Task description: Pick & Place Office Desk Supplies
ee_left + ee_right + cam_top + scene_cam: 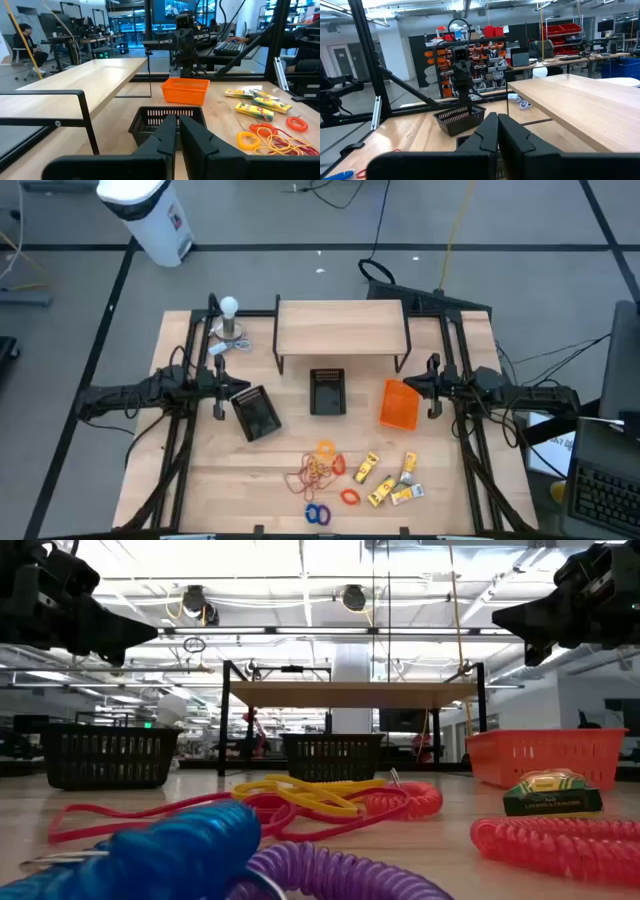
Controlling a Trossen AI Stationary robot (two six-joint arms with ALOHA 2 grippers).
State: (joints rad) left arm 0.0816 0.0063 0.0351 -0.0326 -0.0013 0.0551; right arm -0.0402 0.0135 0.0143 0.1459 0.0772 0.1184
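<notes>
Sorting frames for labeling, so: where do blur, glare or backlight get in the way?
Low view: the nearest blue coil and purple coil are out of focus, and bright ceiling lights leave both arms as dark silhouettes. Left wrist view: the left claw looms large and soft. High view: evenly lit, and the yellow packets read clearly.

Two black mesh bins (pixel 328 392) and an orange bin (pixel 399 404) are seen. Yellow packets (pixel 392 478), tan bands (pixel 312 473) and blue rings (pixel 317 514) are shown.
</notes>
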